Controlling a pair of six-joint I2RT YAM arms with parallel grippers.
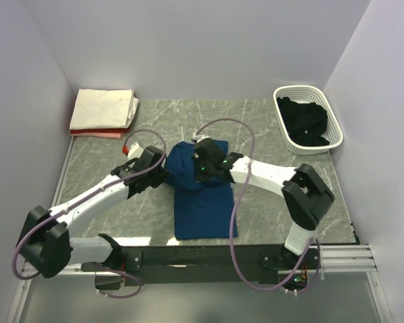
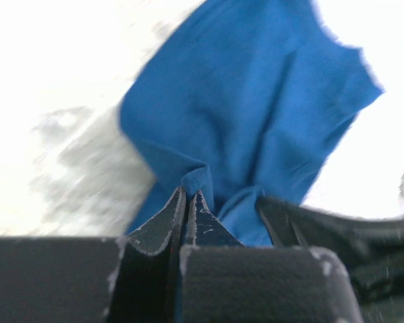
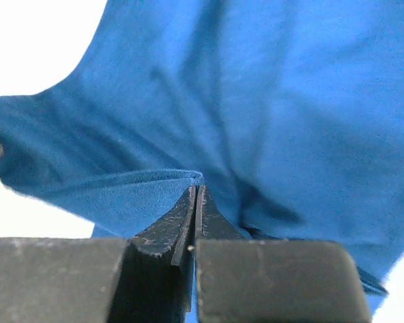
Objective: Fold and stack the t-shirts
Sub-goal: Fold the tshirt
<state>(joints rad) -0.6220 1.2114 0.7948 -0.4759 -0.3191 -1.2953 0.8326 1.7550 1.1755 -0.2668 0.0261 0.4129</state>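
Note:
A navy blue t-shirt (image 1: pixel 203 205) lies partly folded in the middle of the table, long side running toward the arms. My left gripper (image 1: pixel 163 173) is at its upper left edge. In the left wrist view it (image 2: pixel 188 194) is shut on a small pinch of the blue cloth (image 2: pixel 256 101). My right gripper (image 1: pixel 206 168) is over the shirt's upper part. In the right wrist view it (image 3: pixel 196 192) is shut on a folded edge of the blue cloth (image 3: pixel 269 101). A folded cream-white shirt (image 1: pixel 104 106) rests on a pink-red one (image 1: pixel 94 133) at the back left.
A white lattice basket (image 1: pixel 297 89) stands at the back right with a black shirt (image 1: pixel 304 121) in it. Grey walls close in the marbled table (image 1: pixel 269 138) on three sides. The black rail with the arm bases (image 1: pixel 209 257) runs along the near edge.

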